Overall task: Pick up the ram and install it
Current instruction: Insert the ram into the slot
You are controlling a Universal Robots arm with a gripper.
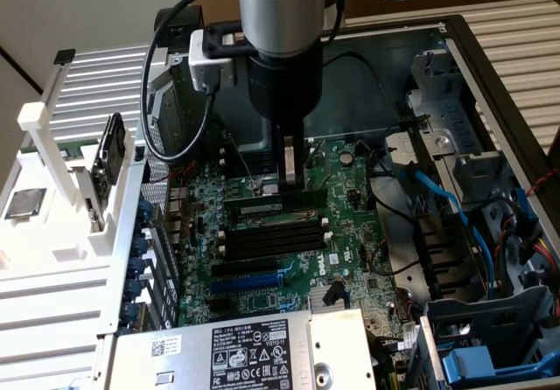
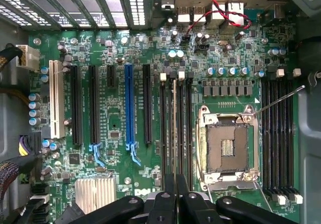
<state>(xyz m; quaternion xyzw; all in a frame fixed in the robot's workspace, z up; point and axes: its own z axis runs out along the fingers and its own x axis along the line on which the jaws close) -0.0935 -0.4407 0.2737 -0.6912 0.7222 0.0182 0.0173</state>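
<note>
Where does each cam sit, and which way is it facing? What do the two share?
Exterior view: off the arm, above the open computer case, looking obliquely down at the motherboard. It shows the arm and its gripper on the ram.
Wrist view: on the wrist, facing straight down along the fingers onto the board. It sees the ram edge-on between them.
Shared: ram, black memory slots, motherboard, gripper.
</note>
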